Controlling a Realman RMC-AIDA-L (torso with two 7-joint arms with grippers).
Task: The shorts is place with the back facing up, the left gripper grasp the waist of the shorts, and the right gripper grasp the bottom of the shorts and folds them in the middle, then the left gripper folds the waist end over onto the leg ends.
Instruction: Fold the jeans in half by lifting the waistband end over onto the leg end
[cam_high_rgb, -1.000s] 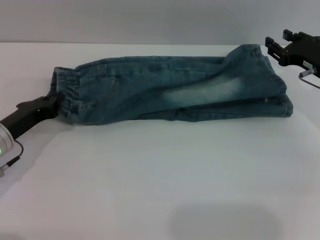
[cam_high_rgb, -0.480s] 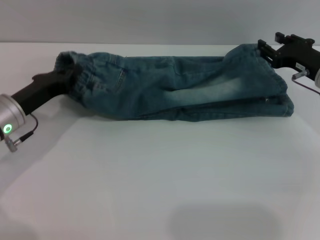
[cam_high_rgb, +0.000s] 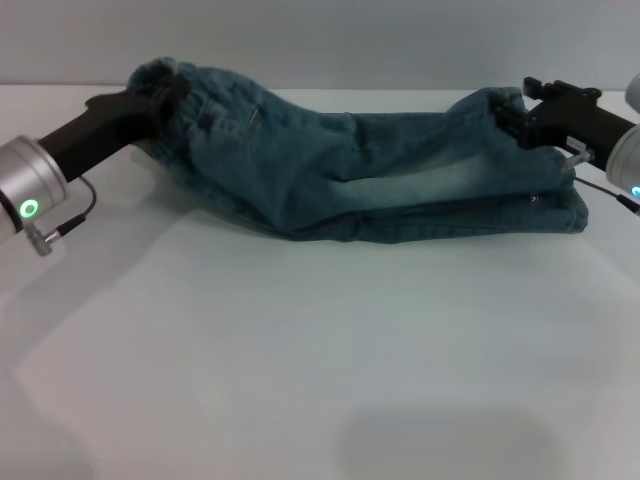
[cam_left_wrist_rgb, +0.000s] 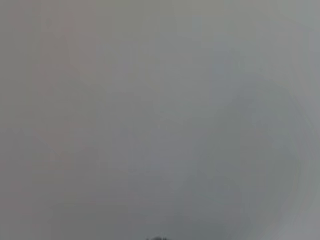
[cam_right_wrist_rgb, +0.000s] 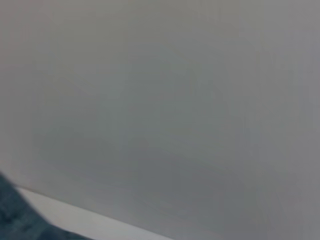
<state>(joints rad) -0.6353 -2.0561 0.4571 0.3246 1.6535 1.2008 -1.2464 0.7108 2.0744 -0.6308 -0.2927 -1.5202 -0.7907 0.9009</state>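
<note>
The blue-green denim shorts (cam_high_rgb: 400, 185) lie folded lengthwise across the far side of the white table. My left gripper (cam_high_rgb: 152, 100) is at the far left, shut on the waist of the shorts (cam_high_rgb: 180, 82), and holds that end raised off the table. The cloth sags from there down to the right. At the right end, my right gripper (cam_high_rgb: 512, 110) hovers part open above the leg ends (cam_high_rgb: 565, 205), which rest flat on the table. A corner of denim (cam_right_wrist_rgb: 10, 217) shows in the right wrist view. The left wrist view shows only grey.
The white table (cam_high_rgb: 300, 350) stretches bare from the shorts to the front edge. A grey wall (cam_high_rgb: 320, 40) rises behind the far table edge. A thin cable (cam_high_rgb: 60, 225) hangs from my left wrist.
My left gripper has lifted the waist up and to the right, off the table. My right gripper has moved left, in over the leg ends.
</note>
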